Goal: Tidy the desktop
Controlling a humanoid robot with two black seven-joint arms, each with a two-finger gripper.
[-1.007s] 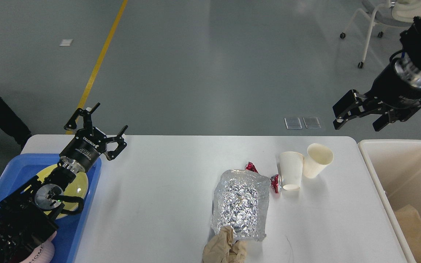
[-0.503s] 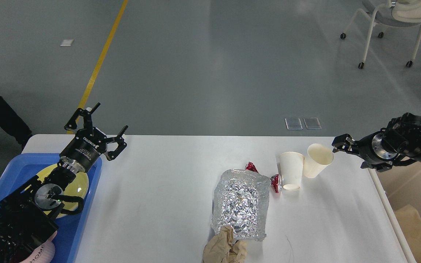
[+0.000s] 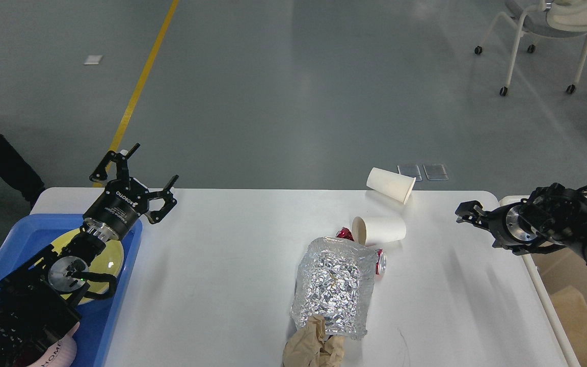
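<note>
Landmark for this entry: the crumpled silver foil sheet (image 3: 334, 285), lying near the middle of the large white rectangular desktop (image 3: 222, 285) with rounded corners, which fills the lower part of my head view.

1. White paper cup on its side (image 3: 379, 229), just beyond the foil's far edge, its open mouth turned left.
2. Second white paper cup (image 3: 391, 185), farther beyond the foil, tipped over at the desktop's far edge, its mouth turned right.
3. Red wrapper scrap (image 3: 344, 234), touching the foil's far edge, beside the first cup's mouth.
4. Red-and-silver can end (image 3: 380, 261), at the foil's right edge, mostly hidden by it.
5. Crumpled beige paper (image 3: 313, 346), touching the foil's near edge, partly cut off by the frame.
6. Blue plastic tray (image 3: 120, 285), well left of the foil, holding a pale yellow round plate (image 3: 111, 255) under my left arm.
7. Beige plastic bin (image 3: 568, 290), well right of the foil, past the desktop's right edge.
8. My left gripper (image 3: 151, 176), well left of and beyond the foil, over the tray's far corner; fingers spread wide, holding nothing.
9. My right gripper (image 3: 465, 213), right of the foil above the desktop's right side; fingers open, holding nothing. It touches neither cup.
</note>
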